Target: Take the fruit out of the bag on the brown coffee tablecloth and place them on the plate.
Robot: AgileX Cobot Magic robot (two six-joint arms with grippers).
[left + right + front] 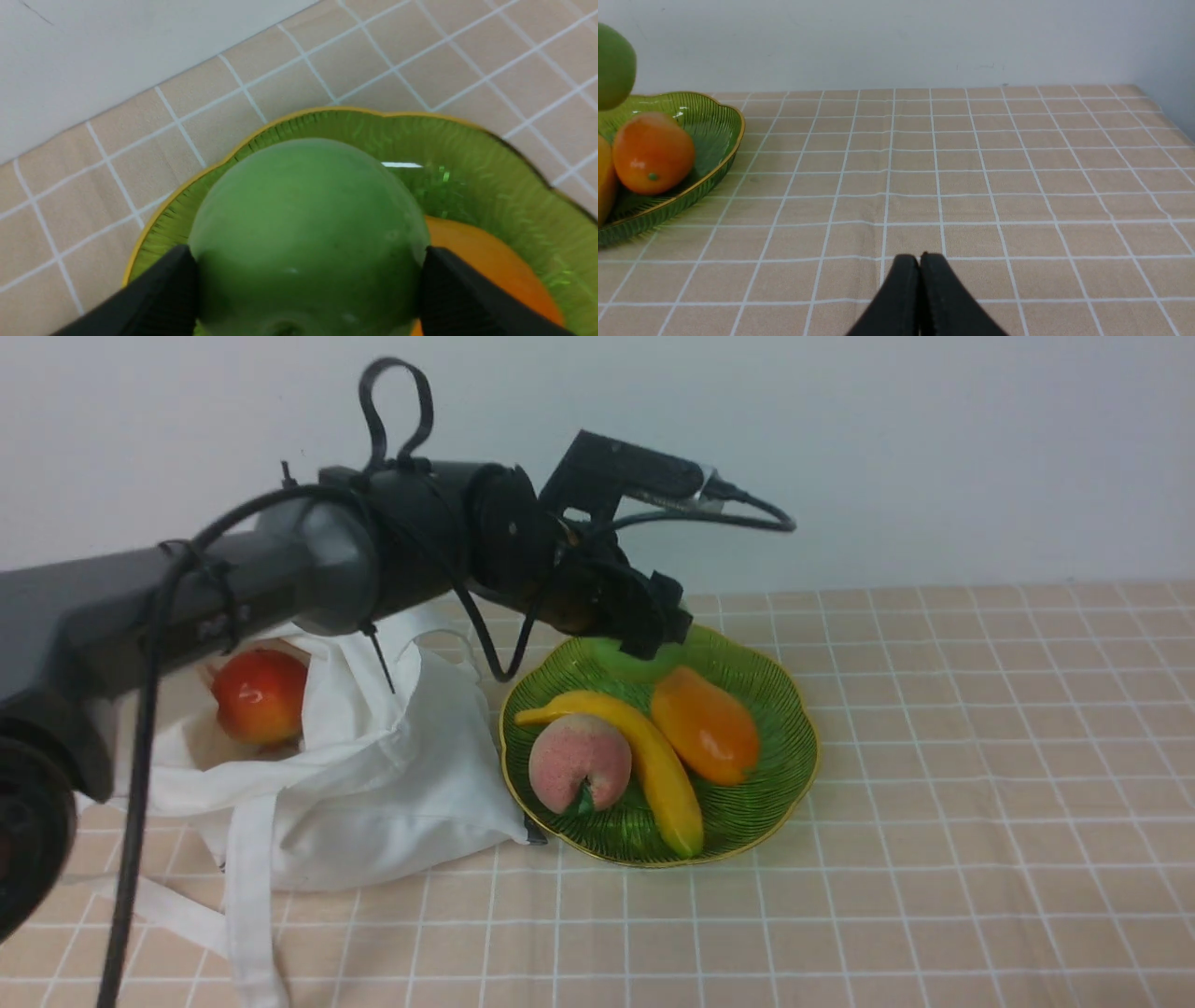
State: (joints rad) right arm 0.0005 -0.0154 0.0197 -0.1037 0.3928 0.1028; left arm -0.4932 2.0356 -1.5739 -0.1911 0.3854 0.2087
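My left gripper (644, 649) is shut on the light green apple (303, 233) and holds it over the far part of the green glass plate (775, 691). The apple also shows in the front view (630, 661) and at the edge of the right wrist view (614, 65). The red-orange apple (260, 695) lies inside the open white bag (392, 775) on the checked tablecloth (934, 803), left of the plate. My right gripper (919, 261) is shut and empty, low over bare cloth to the right of the plate (714, 140). It does not show in the front view.
On the plate lie a banana (653, 765), a pink peach (579, 761) and an orange mango-like fruit (705, 723), the last also in the wrist views (486, 252) (653, 151). The bag's straps (247, 896) trail toward the front edge. A white wall stands behind.
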